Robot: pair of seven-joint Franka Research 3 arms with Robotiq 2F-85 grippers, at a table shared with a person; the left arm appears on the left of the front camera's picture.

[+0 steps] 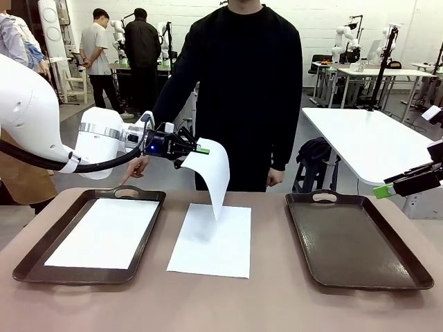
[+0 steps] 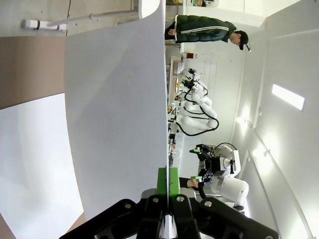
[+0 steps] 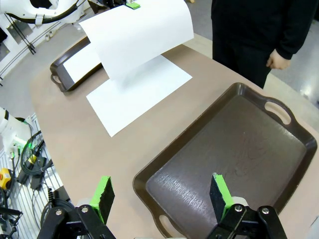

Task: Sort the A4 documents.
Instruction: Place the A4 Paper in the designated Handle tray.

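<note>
Over table (image 1: pixel 277 304), sheet (image 1: pixel 213 173) hangs from left gripper (image 1: pixel 199 149) (pinched).

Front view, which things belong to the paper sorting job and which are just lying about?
Job: held sheet in left claw, table sheet, trayed sheet, left tray, right tray.
Lying about: black bag, white side table.

Sheet (image 1: pixel 214 173) dangling from my left pincer (image 1: pixel 187 151) curtains the surface (image 1: pixel 263 304) below it; a person's hand (image 1: pixel 134 168) is just behind the nearby tray's (image 1: pixel 31 275) handle. Ahead of my spread right pincer (image 3: pixel 162 194), the other tray (image 3: pixel 234 154) lies bare.
</note>
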